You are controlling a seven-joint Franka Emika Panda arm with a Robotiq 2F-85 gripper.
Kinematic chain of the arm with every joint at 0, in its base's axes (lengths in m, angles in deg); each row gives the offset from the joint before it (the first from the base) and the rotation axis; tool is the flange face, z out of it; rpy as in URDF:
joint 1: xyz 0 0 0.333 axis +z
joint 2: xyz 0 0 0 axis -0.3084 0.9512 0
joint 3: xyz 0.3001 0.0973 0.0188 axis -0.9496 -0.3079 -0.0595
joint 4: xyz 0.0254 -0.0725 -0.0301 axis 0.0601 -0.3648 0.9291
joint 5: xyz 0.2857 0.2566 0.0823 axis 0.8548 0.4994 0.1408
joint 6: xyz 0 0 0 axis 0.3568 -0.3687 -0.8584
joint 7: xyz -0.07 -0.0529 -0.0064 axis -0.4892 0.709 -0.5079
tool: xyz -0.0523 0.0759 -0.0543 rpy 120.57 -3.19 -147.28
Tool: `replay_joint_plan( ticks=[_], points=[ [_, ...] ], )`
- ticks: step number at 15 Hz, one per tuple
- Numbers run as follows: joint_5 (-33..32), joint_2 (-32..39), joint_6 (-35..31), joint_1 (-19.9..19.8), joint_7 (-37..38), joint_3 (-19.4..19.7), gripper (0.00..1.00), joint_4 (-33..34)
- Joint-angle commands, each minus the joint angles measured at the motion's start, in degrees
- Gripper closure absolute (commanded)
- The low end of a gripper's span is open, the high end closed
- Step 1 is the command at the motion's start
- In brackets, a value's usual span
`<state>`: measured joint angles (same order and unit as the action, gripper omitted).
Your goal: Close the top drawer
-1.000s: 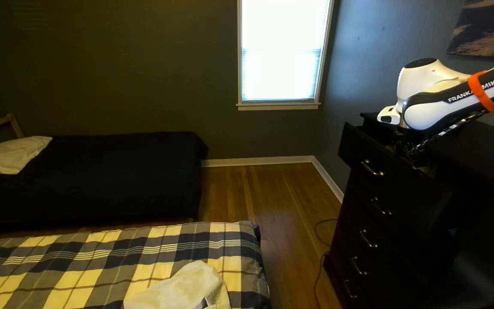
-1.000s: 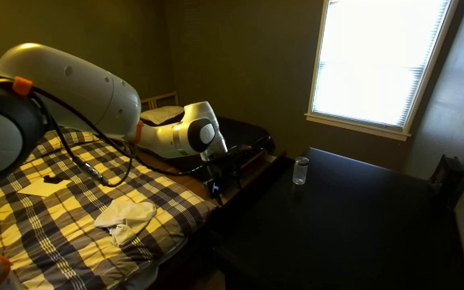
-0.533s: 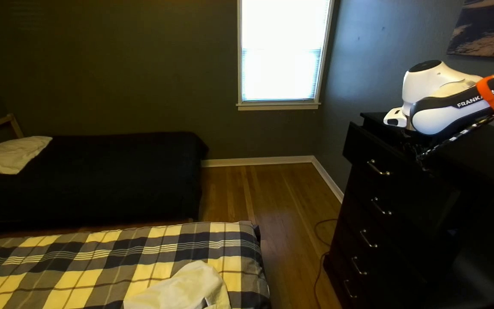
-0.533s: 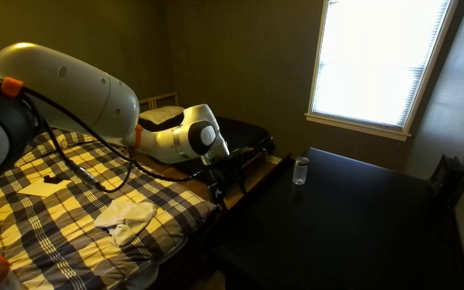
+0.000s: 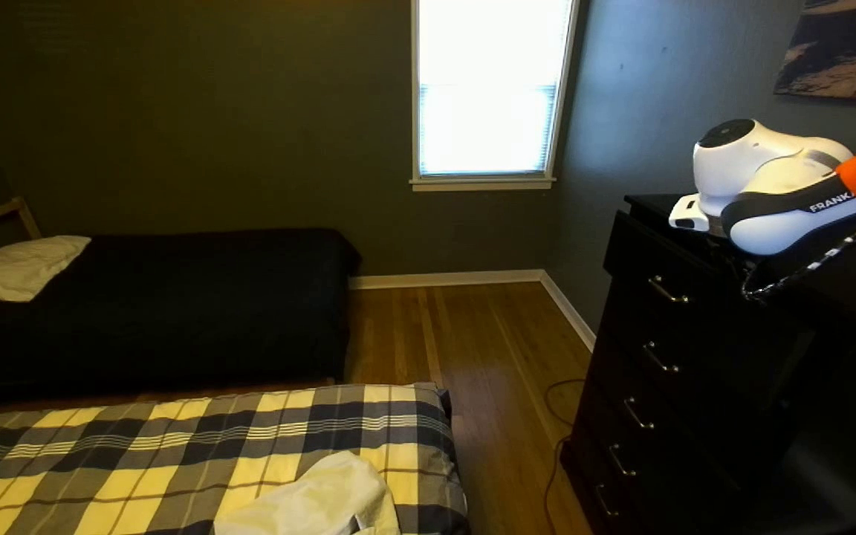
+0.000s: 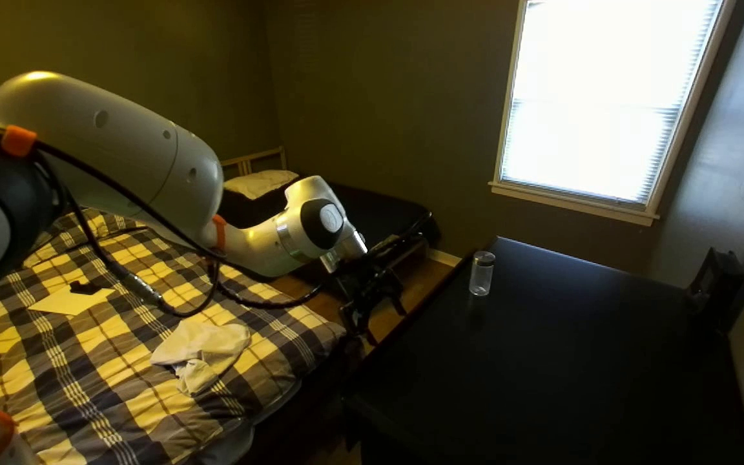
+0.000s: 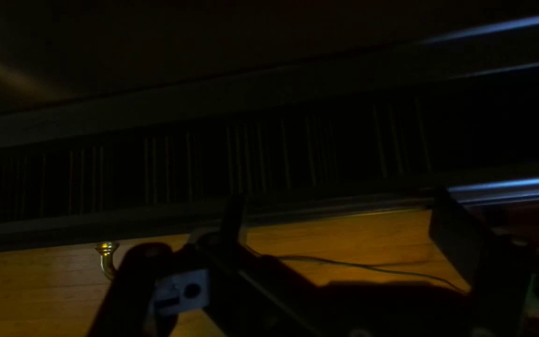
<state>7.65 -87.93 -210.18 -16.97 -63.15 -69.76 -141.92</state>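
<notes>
The top drawer (image 5: pixel 632 256) of the black dresser (image 5: pixel 621 386) stands a little way out in an exterior view, with a metal handle (image 5: pixel 668 290) on its front. In the wrist view the drawer's front rim (image 7: pixel 87 225) runs across, with a narrow dark, striped opening behind it and a brass handle (image 7: pixel 106 260) below. My gripper (image 7: pixel 338 206) is open, its black fingers wide apart and empty, with the tips at the drawer's front rim. Contact is too dark to tell. In an exterior view my gripper (image 6: pixel 386 325) is in front of the dresser's front edge.
A clear jar (image 6: pixel 482 274) and a black object (image 6: pixel 724 287) stand on the dresser top (image 6: pixel 572 342). A plaid bed (image 6: pixel 120 387) with a white cloth (image 6: pixel 201 352) is beside the dresser. A dark bed (image 5: pixel 198 312) is by the far wall. A cord (image 5: pixel 553 453) lies on the floor.
The top drawer has moved inward, toward the dresser body, and its opening is narrower. My arm and gripper have moved the same way and the wrist has tilted.
</notes>
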Motion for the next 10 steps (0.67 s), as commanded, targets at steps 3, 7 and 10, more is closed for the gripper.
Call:
replay_joint_plan(
  ticks=[3, 7, 10],
  points=[
    [-8.23, -1.44, 0.87, -0.38, 4.98, 0.29, 0.00, -2.67],
    [-9.58, -1.10, 0.82, -0.08, 5.21, 0.04, 0.00, -2.79],
    [-2.09, -0.93, 0.64, 1.51, 1.20, -1.30, 0.00, -3.03]
  ],
)
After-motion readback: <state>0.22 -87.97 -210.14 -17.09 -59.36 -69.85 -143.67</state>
